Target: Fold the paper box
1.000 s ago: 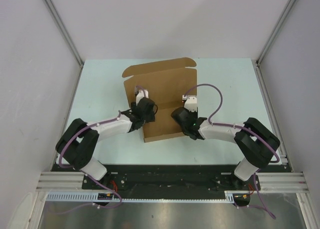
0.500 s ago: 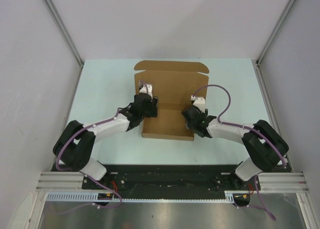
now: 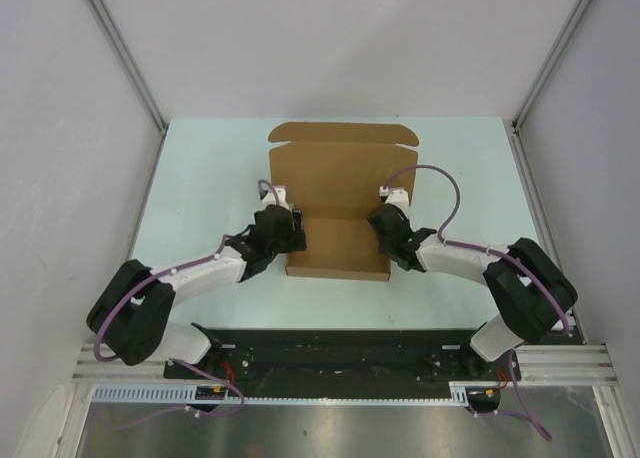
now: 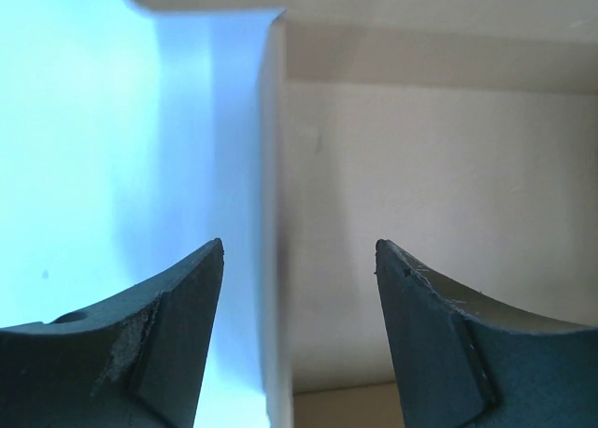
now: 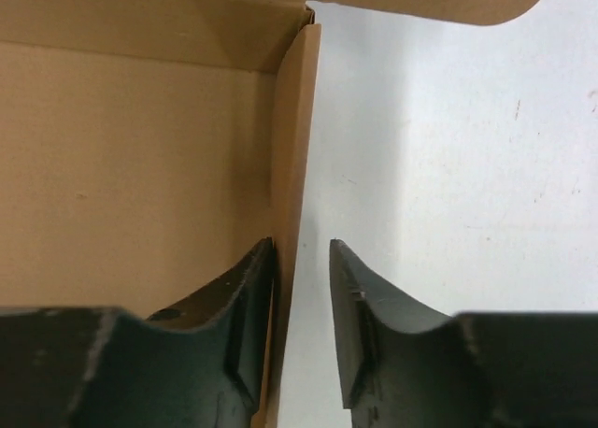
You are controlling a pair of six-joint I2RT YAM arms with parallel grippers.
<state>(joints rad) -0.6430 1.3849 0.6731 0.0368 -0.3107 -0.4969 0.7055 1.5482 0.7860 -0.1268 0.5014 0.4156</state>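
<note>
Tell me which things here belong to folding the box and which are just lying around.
Job: paper box; left gripper and right gripper, each straddling one of its sides.
Just there: table, purple cables, metal frame rail.

A pale blue-green table (image 3: 200,178) is lying inside a white enclosure, with a back wall (image 3: 340,38), a left wall (image 3: 60,178) and a right wall (image 3: 600,178) closing it in. A left post (image 3: 120,53) and a right post (image 3: 560,53) of aluminium are slanting up from the table's far corners. Along the near edge a black base plate (image 3: 340,353) is sitting beside an aluminium rail (image 3: 100,363). A white slotted duct (image 3: 330,401) is running just below them, and a dull steel sheet (image 3: 340,433) is filling the bottom of the top view. In the right wrist view the table is showing a few small dark specks (image 5: 517,108).
</note>
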